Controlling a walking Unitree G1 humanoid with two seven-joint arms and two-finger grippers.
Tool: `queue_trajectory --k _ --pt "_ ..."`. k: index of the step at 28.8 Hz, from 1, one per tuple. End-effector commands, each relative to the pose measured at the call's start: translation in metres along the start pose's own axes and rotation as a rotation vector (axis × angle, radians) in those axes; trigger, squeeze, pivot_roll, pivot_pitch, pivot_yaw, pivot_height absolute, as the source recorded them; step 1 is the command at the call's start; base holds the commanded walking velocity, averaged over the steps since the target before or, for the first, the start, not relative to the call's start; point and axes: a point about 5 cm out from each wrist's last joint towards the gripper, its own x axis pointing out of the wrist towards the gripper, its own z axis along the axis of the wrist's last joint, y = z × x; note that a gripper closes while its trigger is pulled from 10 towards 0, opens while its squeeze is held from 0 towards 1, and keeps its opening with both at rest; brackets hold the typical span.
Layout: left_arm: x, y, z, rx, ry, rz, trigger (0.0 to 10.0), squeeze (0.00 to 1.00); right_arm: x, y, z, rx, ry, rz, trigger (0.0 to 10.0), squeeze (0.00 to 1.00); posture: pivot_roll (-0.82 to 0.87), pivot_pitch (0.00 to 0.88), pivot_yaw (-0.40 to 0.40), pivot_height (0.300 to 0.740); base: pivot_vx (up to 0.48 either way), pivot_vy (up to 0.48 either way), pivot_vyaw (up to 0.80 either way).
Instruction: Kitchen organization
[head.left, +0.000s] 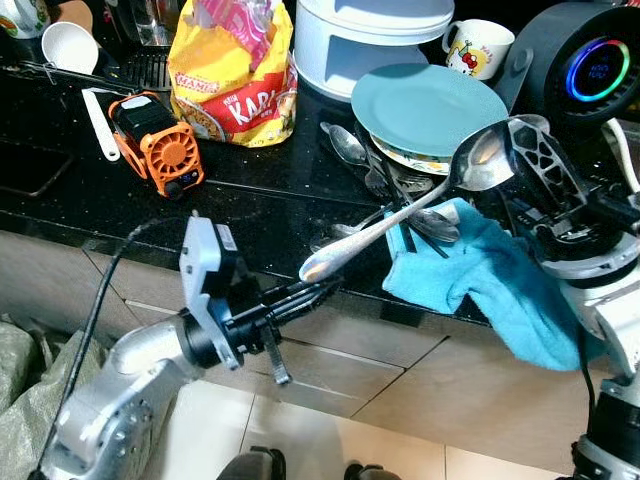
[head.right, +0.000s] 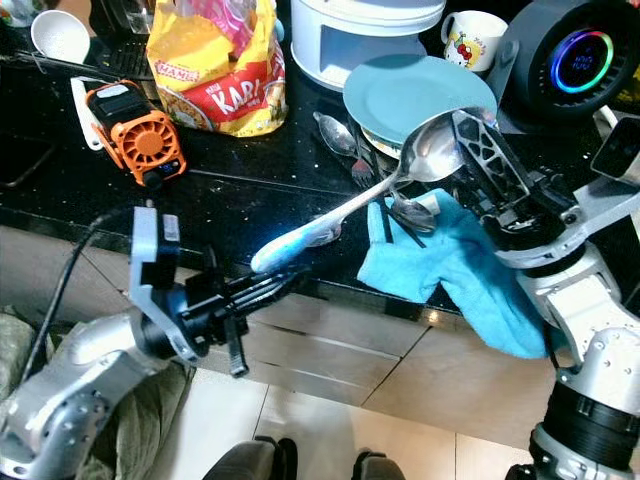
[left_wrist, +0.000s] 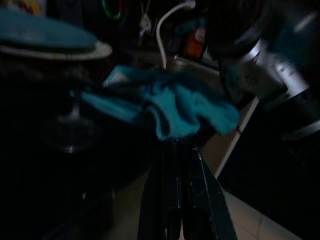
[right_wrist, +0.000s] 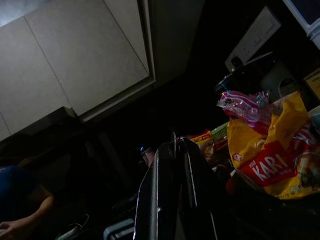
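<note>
My right gripper (head.left: 514, 135) is shut on a large metal serving spoon (head.left: 478, 160), gripping it at the bowl above the black counter (head.left: 250, 200). The spoon's pale handle slants down toward the counter's front edge. Beneath it, several spoons and forks (head.left: 400, 195) lie beside a teal plate (head.left: 425, 105) stacked on another plate. A blue cloth (head.left: 480, 275) hangs over the counter edge. My left gripper (head.left: 325, 288) is shut with nothing in it, just off the counter's front edge under the handle tip. The left wrist view shows its fingers (left_wrist: 180, 200) pointing at the cloth (left_wrist: 175, 105).
A yellow snack bag (head.left: 235, 75), an orange and black fan unit (head.left: 160, 145), a white container (head.left: 370, 35), a mug (head.left: 478, 48) and a black appliance with a glowing ring (head.left: 590, 65) stand further back on the counter. A person's arm (right_wrist: 20, 220) appears in the right wrist view.
</note>
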Motion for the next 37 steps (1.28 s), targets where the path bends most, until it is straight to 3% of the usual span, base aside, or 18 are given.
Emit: queue_trajectory --k 1,7,9,10,18,24,37 --pt "-0.001 0.000 -0.006 -0.009 0.028 0.015 10.0 0.00 -0.001 0.004 0.002 -0.030 -0.001 0.000 0.0 0.00 0.07 0.147 -0.030 0.740 0.000 0.000 0.00" --pt "-0.002 0.007 -0.011 0.017 0.071 0.069 10.0 0.00 0.002 0.003 0.003 -0.062 -0.032 -0.042 0.0 0.00 0.07 0.148 -0.024 0.740 0.000 0.000 0.00" --pt "0.003 0.008 -0.011 0.027 0.074 0.080 10.0 0.00 0.008 0.001 -0.001 -0.041 -0.066 -0.054 1.6 0.00 0.07 0.148 -0.020 0.740 0.000 0.000 0.00" --pt "0.007 0.008 -0.010 0.031 0.069 0.084 10.0 0.00 0.015 0.000 -0.008 -0.022 -0.085 -0.063 10.0 0.00 0.07 0.147 -0.016 0.740 0.000 0.000 0.00" --pt "0.014 0.014 -0.012 0.039 0.070 0.104 10.0 0.00 0.030 -0.006 -0.018 0.008 -0.111 -0.083 10.0 0.00 0.07 0.126 -0.014 0.740 0.000 0.000 0.00" --pt "0.021 0.016 -0.014 0.042 0.066 0.097 10.0 0.00 0.039 -0.013 -0.017 -0.001 -0.142 -0.133 10.0 0.00 0.07 0.110 -0.013 0.740 -0.314 0.000 0.00" --pt "0.025 0.021 -0.013 0.062 0.049 0.096 10.0 0.00 0.039 -0.018 -0.016 -0.014 -0.172 -0.178 10.0 0.00 0.06 0.096 -0.017 0.740 -0.329 0.000 0.00"
